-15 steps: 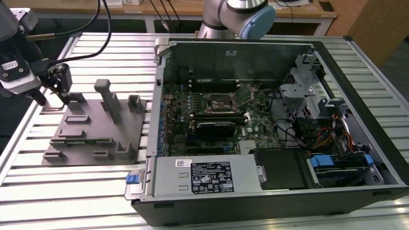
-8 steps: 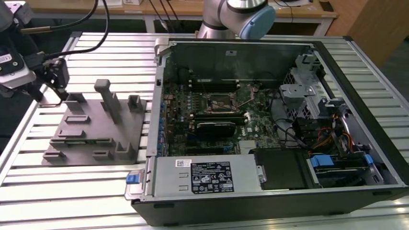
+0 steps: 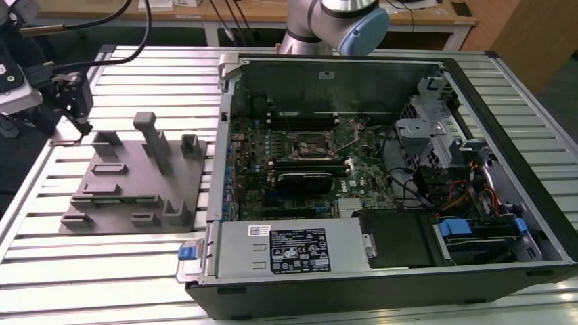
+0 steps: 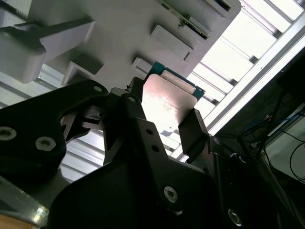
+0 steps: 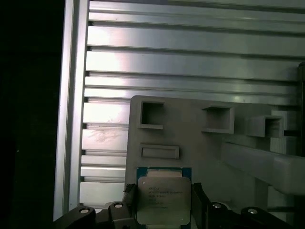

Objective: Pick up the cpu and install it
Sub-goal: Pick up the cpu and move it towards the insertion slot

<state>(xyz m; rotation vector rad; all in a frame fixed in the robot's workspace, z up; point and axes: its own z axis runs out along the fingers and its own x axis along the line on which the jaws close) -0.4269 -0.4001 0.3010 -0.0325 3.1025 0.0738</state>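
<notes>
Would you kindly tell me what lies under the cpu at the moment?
The grey fixture plate lies under the cpu, on the slatted table. The patch directly beneath the chip is covered, as the tool grips its sides.

On the table [image 3: 108, 271], the block plate [image 3: 126, 183] lies to the exterior view's left of the open computer case [image 3: 380, 288], its socket [image 3: 313, 144] mid-board, and the cpu [image 5: 161, 191] sits clamped in the gripper [image 5: 163, 200] by the plate's edge.
</notes>
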